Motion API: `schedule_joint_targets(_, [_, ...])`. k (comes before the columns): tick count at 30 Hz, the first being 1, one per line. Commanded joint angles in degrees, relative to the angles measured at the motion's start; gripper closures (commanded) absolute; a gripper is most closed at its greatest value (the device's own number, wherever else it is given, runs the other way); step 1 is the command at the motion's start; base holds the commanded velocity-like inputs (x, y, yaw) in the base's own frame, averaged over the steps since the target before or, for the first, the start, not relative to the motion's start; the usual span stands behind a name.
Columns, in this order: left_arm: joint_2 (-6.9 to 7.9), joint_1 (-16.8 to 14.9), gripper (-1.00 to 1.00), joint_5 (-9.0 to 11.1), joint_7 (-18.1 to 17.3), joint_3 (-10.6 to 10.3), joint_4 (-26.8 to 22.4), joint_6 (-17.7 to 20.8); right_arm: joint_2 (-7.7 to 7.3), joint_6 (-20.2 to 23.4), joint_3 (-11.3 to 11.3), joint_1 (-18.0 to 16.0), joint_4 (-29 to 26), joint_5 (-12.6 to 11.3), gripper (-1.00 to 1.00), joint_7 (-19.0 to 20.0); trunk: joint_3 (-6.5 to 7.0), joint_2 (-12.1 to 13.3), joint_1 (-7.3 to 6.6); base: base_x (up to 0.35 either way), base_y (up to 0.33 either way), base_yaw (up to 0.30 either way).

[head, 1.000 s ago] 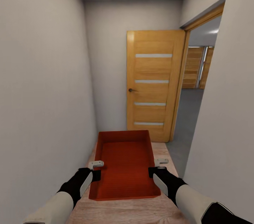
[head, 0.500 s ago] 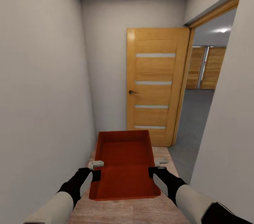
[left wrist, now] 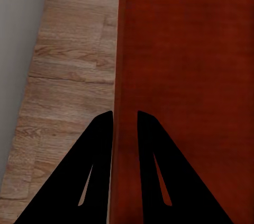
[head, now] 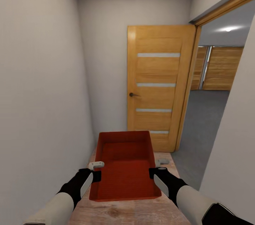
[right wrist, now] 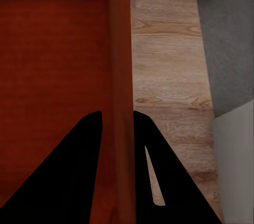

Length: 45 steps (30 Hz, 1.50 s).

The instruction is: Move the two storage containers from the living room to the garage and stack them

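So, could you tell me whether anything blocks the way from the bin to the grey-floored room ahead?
Nothing visible does: the bin faces the wooden door, swung open, and the doorway beside it stands free.

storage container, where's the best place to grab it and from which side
By its two long side walls, one gripper on each, coming down over the rim from above. The storage container is open-topped with thin, straight walls that fit between two fingers. The left gripper and right gripper each straddle a wall this way, so the load looks balanced.
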Motion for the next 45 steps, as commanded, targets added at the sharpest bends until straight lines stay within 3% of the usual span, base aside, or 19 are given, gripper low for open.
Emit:
schedule_joint_targets(1, [1.81,0.1,1.0,-1.2,1.0,-0.3,0.2,0.5,-0.05,0.2,-1.3,-0.1,-0.3,0.6,1.0,-0.4,-0.02,0.0,0.06,0.325,0.0,0.0])
schedule_joint_targets(17, [1.72,0.1,1.0,-1.5,1.1,-0.4,0.1,0.0,-0.12,0.3,-1.3,-0.1,-0.3,0.6,1.0,-0.4,-0.02,0.0,0.06,0.321,0.0,0.0])
schedule_joint_targets(23, [1.71,0.1,1.0,-1.6,1.2,-0.4,-0.3,-0.1,-0.2,0.3,-1.3,-0.1,-0.3,0.6,1.0,-0.4,-0.02,0.0,0.06,0.075,0.0,-0.028])
schedule_joint_targets(45, [1.63,0.1,1.0,-1.7,1.2,-0.4,-0.5,0.0,-0.04,0.3,-1.3,-0.1,-0.3,0.6,1.0,-0.4,-0.02,0.0,0.06,0.002,0.0,-0.271])
